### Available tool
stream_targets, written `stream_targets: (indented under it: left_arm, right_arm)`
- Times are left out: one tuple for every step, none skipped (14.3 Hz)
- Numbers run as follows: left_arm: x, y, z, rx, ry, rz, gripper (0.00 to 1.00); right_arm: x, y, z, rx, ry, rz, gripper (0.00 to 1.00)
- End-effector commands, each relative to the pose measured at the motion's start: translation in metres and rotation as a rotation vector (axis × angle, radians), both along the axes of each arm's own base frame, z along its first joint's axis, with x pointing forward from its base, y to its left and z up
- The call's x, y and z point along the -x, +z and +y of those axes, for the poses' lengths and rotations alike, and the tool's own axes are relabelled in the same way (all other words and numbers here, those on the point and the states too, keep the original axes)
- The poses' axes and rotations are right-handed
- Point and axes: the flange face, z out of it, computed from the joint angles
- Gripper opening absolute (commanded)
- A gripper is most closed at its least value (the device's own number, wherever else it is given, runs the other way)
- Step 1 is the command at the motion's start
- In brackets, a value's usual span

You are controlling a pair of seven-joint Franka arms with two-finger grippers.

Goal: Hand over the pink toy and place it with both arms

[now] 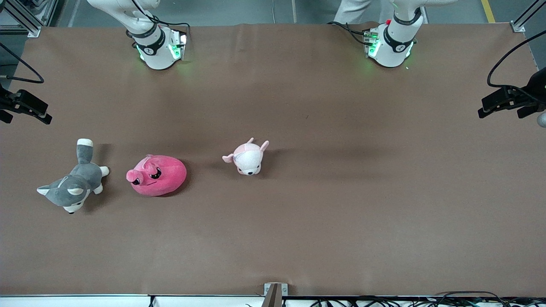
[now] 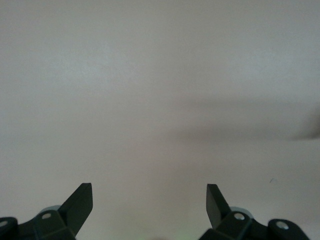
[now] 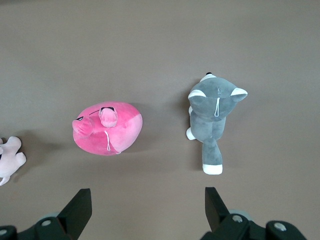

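Note:
The pink toy, a round hot-pink plush with black eyes, lies on the brown table toward the right arm's end. The right wrist view looks down on the pink toy from high up. My right gripper is open and empty, hanging well above the table beside the toy. My left gripper is also open and empty, over bare tabletop. Both grippers show in the front view, as the right arm's base and the left arm's base do.
A grey-and-white husky plush lies beside the pink toy, closer to the right arm's end of the table. A small pale pink-and-white plush sits near the table's middle. My black grippers hang at both table ends.

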Motion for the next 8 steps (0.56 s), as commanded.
stream_targets:
  left_arm:
    - [0.0041, 0.0083, 0.0025, -0.009, -0.010, -0.024, 1.00]
    - [0.0041, 0.0097, 0.0026, -0.010, -0.010, -0.027, 1.00]
    - [0.0041, 0.0104, 0.0026, -0.010, -0.010, -0.028, 1.00]
    - [0.0041, 0.0104, 0.0026, -0.010, -0.010, -0.028, 1.00]
    - [0.0041, 0.0104, 0.0016, -0.009, -0.011, -0.028, 1.00]
    - [0.0041, 0.0104, 0.0016, -0.009, -0.011, -0.028, 1.00]
    - [0.0041, 0.0111, 0.0008, -0.009, -0.013, -0.030, 1.00]
    - [0.0041, 0.0111, 0.0007, -0.009, -0.013, -0.030, 1.00]
  right_arm:
    - [0.0083, 0.0010, -0.0034, 0.022, 0.010, 0.002, 1.00]
    - [0.0093, -0.0005, -0.0050, 0.021, 0.005, 0.011, 1.00]
    - [0.0095, -0.0012, -0.0059, 0.020, 0.003, 0.017, 1.00]
    - [0.0095, -0.0012, -0.0059, 0.020, 0.003, 0.017, 1.00]
    - [0.0096, -0.0013, -0.0059, 0.020, 0.002, 0.019, 1.00]
    - [0.0096, -0.0006, -0.0059, 0.020, 0.003, 0.017, 1.00]
    - [0.0095, -0.0006, -0.0050, 0.020, 0.003, 0.017, 1.00]
    - [0.0095, -0.0006, -0.0050, 0.020, 0.003, 0.017, 1.00]
